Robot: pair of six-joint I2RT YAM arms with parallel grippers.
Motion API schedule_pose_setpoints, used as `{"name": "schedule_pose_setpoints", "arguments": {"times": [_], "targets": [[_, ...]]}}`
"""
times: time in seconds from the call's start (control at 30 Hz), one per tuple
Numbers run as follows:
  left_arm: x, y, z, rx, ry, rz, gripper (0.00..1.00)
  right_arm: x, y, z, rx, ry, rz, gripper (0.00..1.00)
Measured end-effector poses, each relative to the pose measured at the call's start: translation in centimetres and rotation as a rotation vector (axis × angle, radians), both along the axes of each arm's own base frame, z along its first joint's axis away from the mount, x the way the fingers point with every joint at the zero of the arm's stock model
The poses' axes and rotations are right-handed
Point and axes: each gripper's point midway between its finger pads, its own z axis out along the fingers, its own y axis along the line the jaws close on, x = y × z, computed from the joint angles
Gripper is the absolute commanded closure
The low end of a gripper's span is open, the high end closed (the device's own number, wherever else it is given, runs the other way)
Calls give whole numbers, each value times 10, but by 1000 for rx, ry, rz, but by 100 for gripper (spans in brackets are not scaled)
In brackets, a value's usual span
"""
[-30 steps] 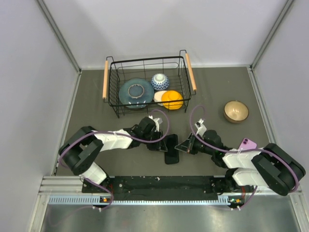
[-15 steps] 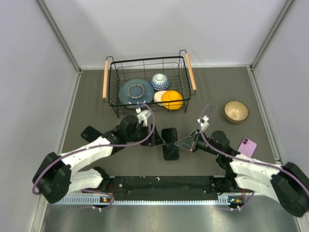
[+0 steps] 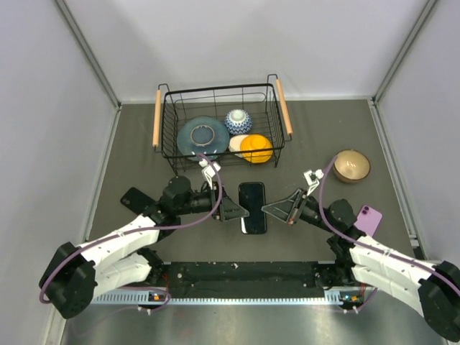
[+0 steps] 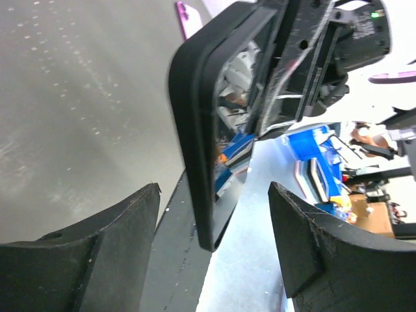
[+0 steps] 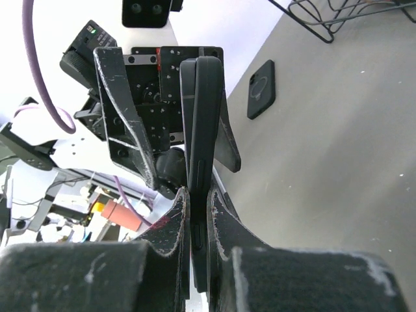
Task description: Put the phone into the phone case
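Note:
The phone [image 3: 252, 207], black and glossy, is held face up between the two grippers, seemingly off the table. My right gripper [image 3: 277, 210] is shut on its right edge; in the right wrist view the fingers [image 5: 197, 195] pinch the phone [image 5: 203, 117] edge-on. My left gripper [image 3: 233, 210] is open at its left edge; in the left wrist view the phone's corner [image 4: 195, 130] hangs between the spread fingers [image 4: 213, 195] without touching them. The phone case [image 3: 131, 199], matte black, lies on the table at the left by the left arm. It also shows in the right wrist view [image 5: 262, 89].
A black wire basket [image 3: 215, 88] with dishes stands at the back centre. A tan bowl [image 3: 351, 165] sits at the right. A purple phone [image 3: 369, 219] lies next to the right arm and shows in the left wrist view [image 4: 187, 16].
The phone has moved away from the front edge toward the basket, carried in the right gripper. Both arms have swung their elbows toward the front corners, and both grippers have risen.

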Motion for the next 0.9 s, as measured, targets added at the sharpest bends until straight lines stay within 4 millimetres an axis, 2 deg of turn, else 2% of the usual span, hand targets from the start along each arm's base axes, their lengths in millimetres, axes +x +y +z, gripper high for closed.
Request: {"name": "schedule_pose_setpoints", "arguments": {"times": [0.13,0.23,0.27,0.33,0.37,0.4,0.47,0.5,0.6,0.7,0.9], "targets": [[-5,-5,13,-73,-10,-40,38,-2,4,1,16,16,32,100],[-7,-8,13,-100,6,-64,58,-4,6,1,34,25,46,100],[-7,-9,12,-104,14,-68,68,-4,6,0,38,29,49,100],[-8,-10,10,-110,28,-78,78,-6,6,-1,45,35,61,91],[-8,-10,7,-109,39,-81,87,-7,7,1,49,33,65,88],[-8,-10,8,-115,38,-87,100,-7,7,0,46,31,67,77],[-11,-11,11,-128,30,-109,100,-7,7,-3,35,38,70,65],[-12,-11,11,-128,25,-115,100,-8,7,-2,32,34,72,55],[-14,-11,6,-121,36,-131,100,-9,6,6,32,-2,76,44],[-18,-11,4,-120,37,-154,100,-8,3,13,24,-31,64,41],[-27,-10,-1,-126,37,-208,100,14,-3,33,-34,-79,14,36]]}}
